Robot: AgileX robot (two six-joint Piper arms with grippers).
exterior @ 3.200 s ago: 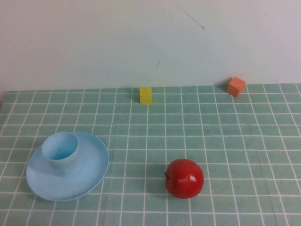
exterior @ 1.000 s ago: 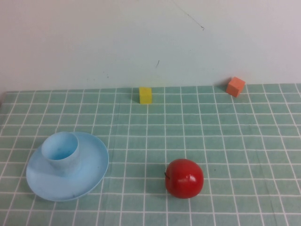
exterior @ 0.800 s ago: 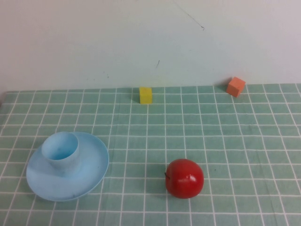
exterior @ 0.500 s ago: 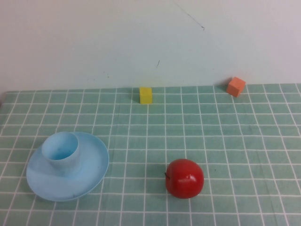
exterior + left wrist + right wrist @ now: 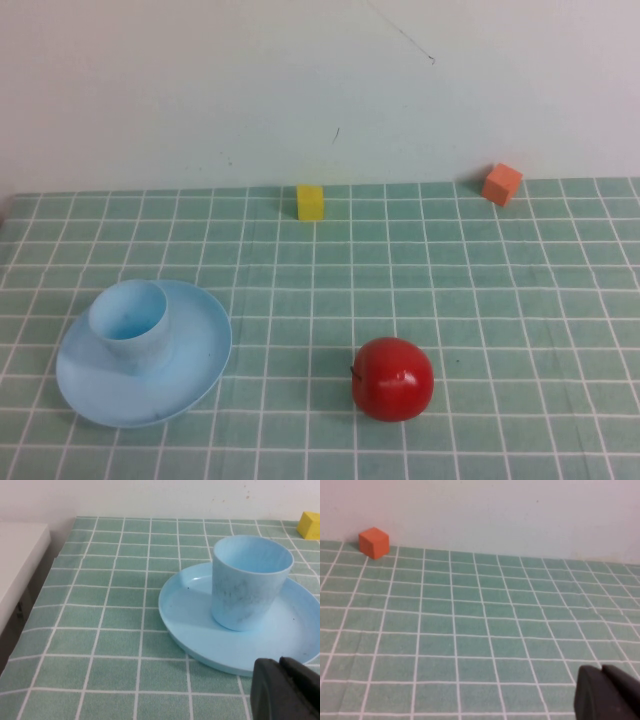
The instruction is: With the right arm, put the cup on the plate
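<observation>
Nothing is shifting between your earlier high views and this one: cup, plate, apple and both blocks are sitting exactly where they were. Nearest you, the left gripper (image 5: 285,687) is hanging just beside the plate's (image 5: 190,385) near rim, its 2 dark fingers pressed together with only a thin seam between them. The right gripper (image 5: 607,692) is hovering over bare green checked cloth (image 5: 500,300) on the right side, fingers likewise closed and holding nothing. You are seeing the cup (image 5: 128,325) standing upright on the plate, toward its left part. The red apple (image 5: 393,378) is resting well apart to the right. Farther back, the yellow block (image 5: 310,201) and orange block (image 5: 501,184) are sitting near the wall (image 5: 300,80).
</observation>
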